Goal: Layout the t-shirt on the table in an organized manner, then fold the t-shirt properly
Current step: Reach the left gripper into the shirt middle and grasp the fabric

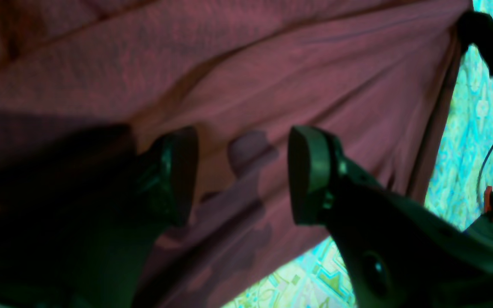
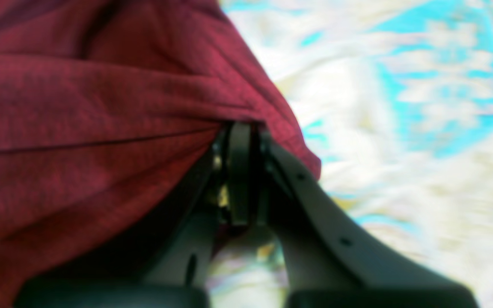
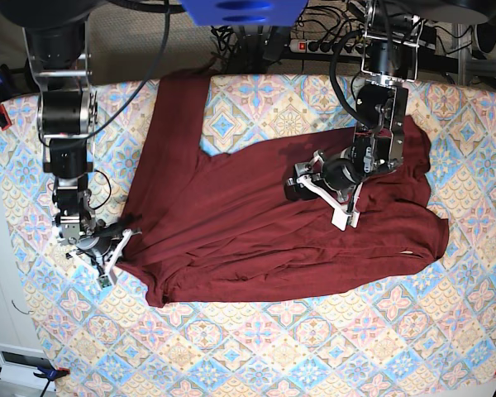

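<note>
While the right gripper (image 2: 240, 171) has its jaws pressed together on a pinch of the t-shirt (image 3: 273, 223) at the garment's left edge, the main risk is that the bite is shallow: in the right wrist view only a thin hem fold sits between the pads, so a pull outward could let the fabric slip free and leave that side still bunched. Second risk: the left gripper (image 1: 242, 171) is hovering over the middle-right of the shirt with jaws half open and nothing between them; if it drops and closes there it'd likely grab two layers and drag a ridge into the body rather than flatten it. Third: the shirt is spread but messy on the table (image 3: 256, 347), one long flap running up toward the far edge at left, diagonal creases across the body, right side lumped; a hard pull from one side only will probably skew the whole thing instead of squaring it. Pose: right arm reaches down the left side of the table, wrist low, gripper at cloth level, angled in toward the shirt. Left arm comes in from the far edge, forearm down over the shirt's right half, wrist bent so the open fingers (image 1: 310, 171) point left across the fabric, apparently just above it, contact not clear.
</note>
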Robot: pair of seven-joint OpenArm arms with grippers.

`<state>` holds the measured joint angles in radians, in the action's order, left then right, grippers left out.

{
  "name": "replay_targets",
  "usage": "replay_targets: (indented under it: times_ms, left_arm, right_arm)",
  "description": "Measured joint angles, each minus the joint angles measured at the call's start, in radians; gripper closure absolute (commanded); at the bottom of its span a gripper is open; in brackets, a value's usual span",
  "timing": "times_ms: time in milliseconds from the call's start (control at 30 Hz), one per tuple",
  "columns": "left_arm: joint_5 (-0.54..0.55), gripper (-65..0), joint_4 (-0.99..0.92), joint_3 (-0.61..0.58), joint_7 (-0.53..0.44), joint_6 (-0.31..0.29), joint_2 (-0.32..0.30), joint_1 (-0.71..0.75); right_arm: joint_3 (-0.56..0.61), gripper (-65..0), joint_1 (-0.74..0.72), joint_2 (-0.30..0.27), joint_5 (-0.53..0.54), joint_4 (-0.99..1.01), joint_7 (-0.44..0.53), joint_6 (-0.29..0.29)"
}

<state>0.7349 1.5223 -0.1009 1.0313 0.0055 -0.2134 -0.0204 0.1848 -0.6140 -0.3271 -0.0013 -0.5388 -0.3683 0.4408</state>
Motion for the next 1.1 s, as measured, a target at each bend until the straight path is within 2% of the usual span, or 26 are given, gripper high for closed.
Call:
replay_targets:
  times_ms: [167,267,367,467,600,700,833,933,1100]
  left_arm:
    - [-0.002,-33.2,0.000,-0.001,0.000,0.002,-0.003,-0.002]
    - [-0.009,-33.2,0.000,-0.043,-0.002,0.002,-0.006,-0.003]
    - [-0.090,-33.2,-0.003,-0.081,-0.002,0.000,-0.002,-0.003]
    - [-0.136,-33.2,-0.040,-0.124,-0.027,-0.012,-0.006,-0.027]
    - [-0.209,-33.2,-0.114,-0.190,-0.129,-0.014,-0.002,-0.075]
    - [-0.213,-33.1,-0.204,-0.222,-0.191,-0.042,-0.002,-0.124]
    - [-0.208,-33.1,-0.326,-0.259,-0.243,-0.047,0.009,-0.215]
    - [-0.227,-33.1,-0.394,-0.279,-0.319,-0.047,0.012,-0.260]
    - [-0.225,-33.1,-0.528,-0.282,-0.346,-0.048,0.014,-0.357]
  right_arm:
    - [0.005,-2.6,-0.057,-0.006,-0.016,0.087,0.069,0.003]
    - [0.005,-9.7,-0.055,-0.005,-0.019,0.037,0.067,0.003]
    - [0.004,-16.7,-0.017,-0.017,-0.013,-0.092,0.042,0.000]
    - [0.002,-20.6,0.080,-0.047,-0.011,-0.270,-0.035,-0.002]
    - [-0.045,-21.0,0.249,-0.068,-0.016,-0.484,-0.133,0.005]
    - [-0.122,-21.0,0.352,-0.063,-0.004,-0.656,-0.170,0.002]
    - [-0.163,-21.0,0.473,-0.070,-0.009,-0.848,-0.242,-0.004]
    - [-0.161,-21.0,0.589,-0.067,-0.011,-0.964,-0.282,0.001]
    - [-0.158,-21.0,0.743,-0.064,-0.002,-1.114,-0.285,0.001]
